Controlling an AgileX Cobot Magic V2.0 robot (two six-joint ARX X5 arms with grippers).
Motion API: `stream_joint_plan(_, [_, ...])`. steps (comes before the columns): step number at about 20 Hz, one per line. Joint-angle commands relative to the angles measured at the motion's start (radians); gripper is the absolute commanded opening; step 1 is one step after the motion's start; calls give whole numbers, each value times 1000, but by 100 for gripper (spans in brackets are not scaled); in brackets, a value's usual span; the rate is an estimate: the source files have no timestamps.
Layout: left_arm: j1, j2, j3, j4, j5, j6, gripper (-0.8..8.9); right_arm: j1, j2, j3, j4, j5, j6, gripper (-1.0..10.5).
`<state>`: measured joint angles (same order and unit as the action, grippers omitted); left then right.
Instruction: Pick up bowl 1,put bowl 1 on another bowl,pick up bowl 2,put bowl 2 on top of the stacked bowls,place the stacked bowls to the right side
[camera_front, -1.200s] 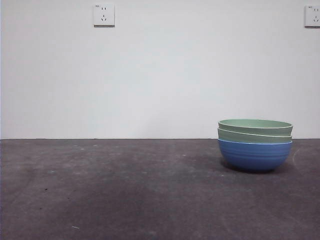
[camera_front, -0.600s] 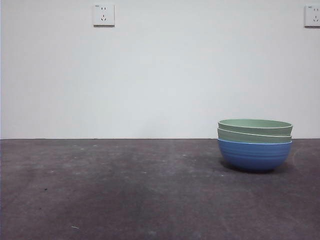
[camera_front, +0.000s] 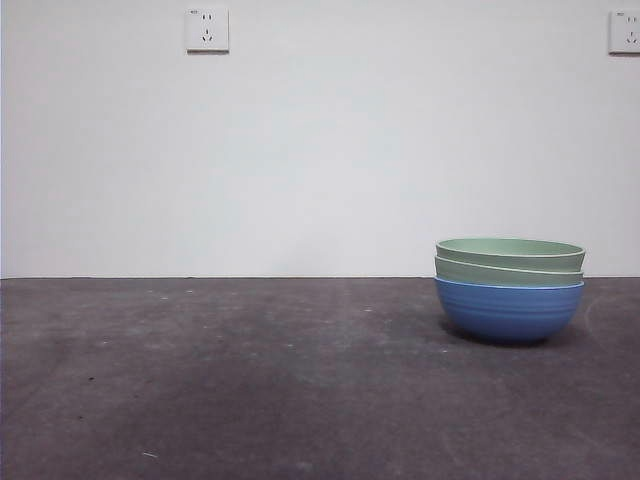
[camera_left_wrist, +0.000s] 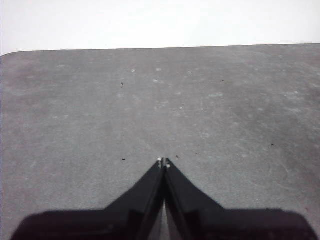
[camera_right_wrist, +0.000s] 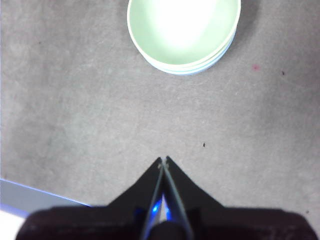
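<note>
The stacked bowls (camera_front: 509, 288) stand on the right side of the table: two pale green bowls (camera_front: 510, 254) nested in the blue bowl (camera_front: 509, 311). From above, the right wrist view shows the stack (camera_right_wrist: 183, 33) some way ahead of my right gripper (camera_right_wrist: 163, 160), which is shut and holds nothing. My left gripper (camera_left_wrist: 163, 161) is shut too, over bare table with no bowl near it. Neither arm shows in the front view.
The dark grey table (camera_front: 250, 380) stretches to the left of the stack. A white wall with two sockets (camera_front: 207, 29) stands behind. The table's far edge (camera_left_wrist: 150, 48) shows in the left wrist view.
</note>
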<state>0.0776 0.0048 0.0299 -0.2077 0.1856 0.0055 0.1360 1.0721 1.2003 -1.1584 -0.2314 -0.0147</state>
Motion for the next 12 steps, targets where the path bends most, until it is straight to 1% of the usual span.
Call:
stream_joint_plan(1, [3,-3,-11,-5,-1,-10,-3,-25,-37,-6,14,6,-56,2])
stream_joint_plan(2, [3,-3,-11,-5,-1,-10,-3,-34,-69,-6,31,3,-90,2])
stream_joint_plan(3, [3,-3,-11,-5,-1,-10,-3,-36,-103,-6,55,1,-91,2])
stream_joint_plan(5, [3,-3,-11,-5,-1,-10,-3,-39,-191,-17,178,-4,-74,2])
stream_joint_plan(6, [3,-3,-11,-5,-1,-10,-3,-43,-238,-40,265,-4,-51,2])
stream_joint_plan(8, [3,-3,-11,-5,-1,-10,-3,-53,-352,-131,441,-3,7,2])
stream_joint_plan(12, [3,-3,-11,-5,-1,-10,-3,-72,-568,-434,771,3,70,2])
